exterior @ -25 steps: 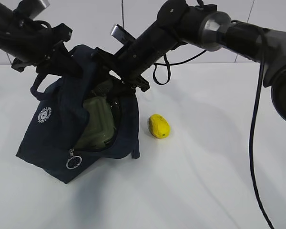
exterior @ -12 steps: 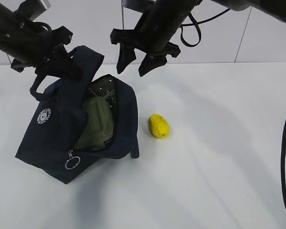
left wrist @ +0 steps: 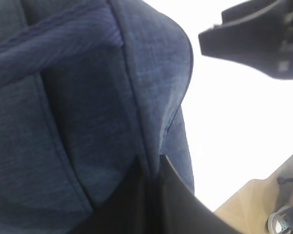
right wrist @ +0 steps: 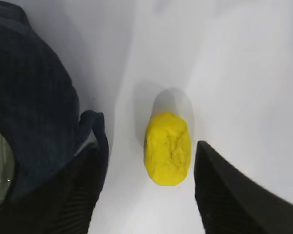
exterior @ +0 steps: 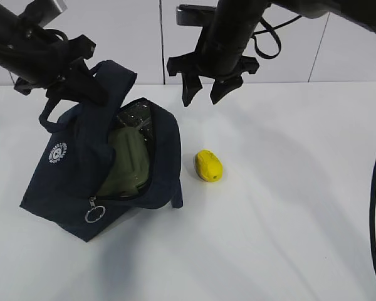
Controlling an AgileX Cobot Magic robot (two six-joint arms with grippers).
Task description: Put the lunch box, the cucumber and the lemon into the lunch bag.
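right tool (exterior: 201, 95): jaws well apart, nothing between them; hangs in the air above the counter (exterior: 282, 207), fingers pointing down.
right tool vs lemon (exterior: 208, 165): lemon lies on the counter below the tool, a bit nearer to the camera; not touching. In the right wrist view the lemon (right wrist: 168, 147) sits between the two dark fingers (right wrist: 224, 195), in the gap, apart from both.
left tool (exterior: 91, 88): closed tight on the upper edge of the lunch bag (exterior: 81, 163), far left side; holds the fabric up. Left wrist view: navy cloth (left wrist: 88, 107) pinched between the dark fingers at the bottom edge.
lunch bag: stands on the counter at left, tilted, mouth open toward the right; ring pull (exterior: 93, 215) hangs at the near corner, white logo (exterior: 58, 151) on the left face.
lunch box (exterior: 126, 162): inside the bag, green lid facing out of the opening, tilted on edge.
cucumber: can't tell; not seen clearly, only smth dark behind the box inside the bag.
lemon vs bag: just right of the bag's near corner, small gap, not touching.
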